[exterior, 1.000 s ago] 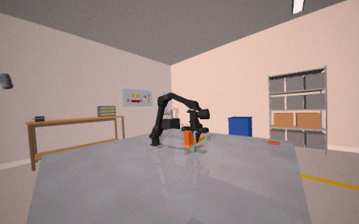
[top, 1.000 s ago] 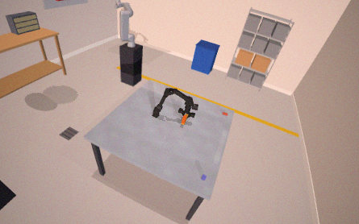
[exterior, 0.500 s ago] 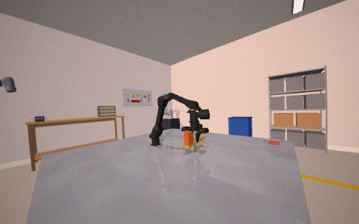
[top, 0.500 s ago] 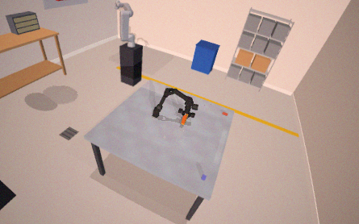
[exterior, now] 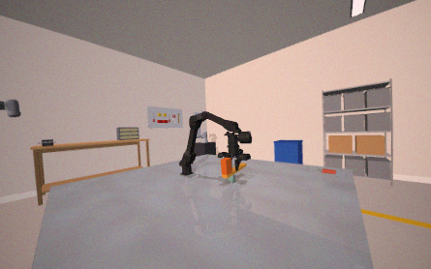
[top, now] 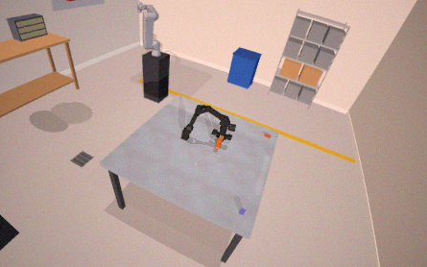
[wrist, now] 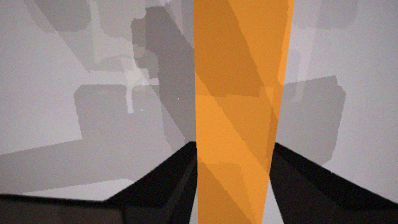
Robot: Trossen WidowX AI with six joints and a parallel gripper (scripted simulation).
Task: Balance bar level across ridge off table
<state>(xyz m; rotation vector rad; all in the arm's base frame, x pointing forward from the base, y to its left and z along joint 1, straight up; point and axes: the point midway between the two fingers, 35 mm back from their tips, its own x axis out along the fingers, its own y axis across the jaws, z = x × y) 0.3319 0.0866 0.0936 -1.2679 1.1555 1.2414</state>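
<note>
The yellow-orange bar (exterior: 241, 167) (wrist: 235, 120) runs lengthwise between the fingertips of my gripper (exterior: 236, 166) (wrist: 232, 150) (top: 223, 136), which is shut on it. An upright red-orange block (exterior: 226, 166) (top: 220, 141) stands on the bar's end nearer the exterior camera. The small green ridge (exterior: 231, 179) is on the table under the bar. The bar is low over the ridge, close to it or touching; which of these is too small to tell. The fingers are behind the block in the exterior view. The ridge cannot be made out in the wrist view.
The grey table (top: 168, 168) (exterior: 169, 218) carries the arm. A small red piece (top: 268, 135) (exterior: 328, 171) lies near the table's far right edge. A small purple cube (top: 242, 211) lies near the front right corner in the top view.
</note>
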